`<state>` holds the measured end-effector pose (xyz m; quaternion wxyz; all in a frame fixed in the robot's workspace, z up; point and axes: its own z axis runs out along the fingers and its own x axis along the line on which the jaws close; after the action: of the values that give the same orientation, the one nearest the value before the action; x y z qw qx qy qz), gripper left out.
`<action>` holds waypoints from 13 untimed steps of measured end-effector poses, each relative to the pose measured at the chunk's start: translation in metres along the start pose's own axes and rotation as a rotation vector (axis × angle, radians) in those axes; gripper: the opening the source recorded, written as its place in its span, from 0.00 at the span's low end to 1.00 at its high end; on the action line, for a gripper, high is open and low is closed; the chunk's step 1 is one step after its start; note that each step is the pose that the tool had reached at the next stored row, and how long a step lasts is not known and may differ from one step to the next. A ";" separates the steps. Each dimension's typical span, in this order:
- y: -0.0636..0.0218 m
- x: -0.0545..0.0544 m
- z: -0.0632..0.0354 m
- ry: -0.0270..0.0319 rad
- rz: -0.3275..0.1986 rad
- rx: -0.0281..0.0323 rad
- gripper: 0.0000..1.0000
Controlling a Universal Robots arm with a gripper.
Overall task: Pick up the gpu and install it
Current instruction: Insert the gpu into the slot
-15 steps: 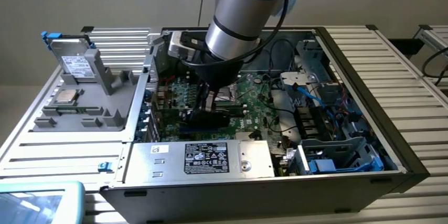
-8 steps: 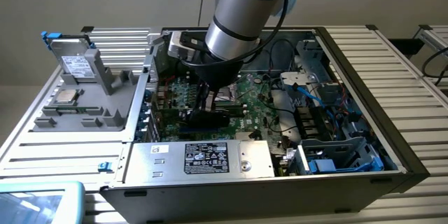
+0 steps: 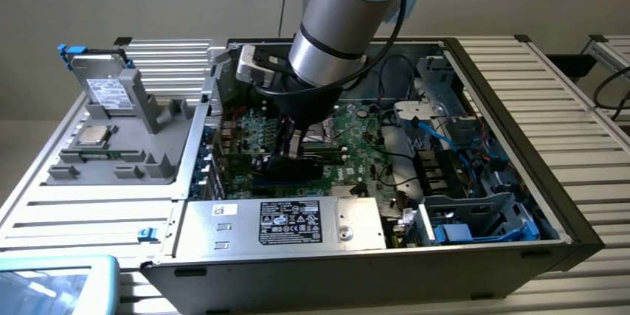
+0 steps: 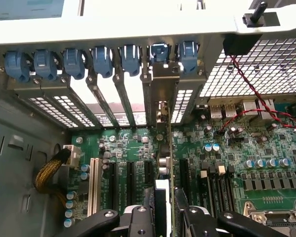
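Being pinched between the fingers of the gripper (image 4: 163, 219), the gpu (image 4: 164, 163) is being held edge-on over the motherboard (image 4: 266, 148) inside the case (image 3: 355, 274). Its long axis is being held parallel to the black slots (image 4: 129, 183), bracket (image 4: 164, 86) end at the rear panel (image 4: 138, 29).

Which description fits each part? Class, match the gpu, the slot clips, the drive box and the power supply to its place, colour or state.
Column one:
1 gpu
2 slot clips
3 drive box
4 power supply

Column two:
A blue, in a row
B white-labelled, standing in the grey rack
C edge-on, gripped between the jaws
D silver with a black label

Pairs: 1-C, 2-A, 3-B, 4-D
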<state>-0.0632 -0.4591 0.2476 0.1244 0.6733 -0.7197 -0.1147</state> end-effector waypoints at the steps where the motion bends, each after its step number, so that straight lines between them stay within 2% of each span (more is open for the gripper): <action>1: -0.0011 0.000 -0.0004 0.0001 0.000 -0.0008 0.27; 4: -0.0051 0.000 -0.0019 -0.0022 -0.001 -0.0062 0.27; 7: -0.0056 0.000 -0.0022 -0.0102 -0.004 -0.0076 0.27; 9: -0.0059 0.001 -0.0020 -0.0224 -0.009 -0.0081 0.27; 11: -0.0058 0.002 -0.0021 -0.0379 -0.014 -0.0094 0.27; 13: -0.0058 0.003 -0.0021 -0.0481 -0.018 -0.0101 0.27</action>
<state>-0.0572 -0.4627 0.2477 0.1094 0.6761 -0.7159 -0.1356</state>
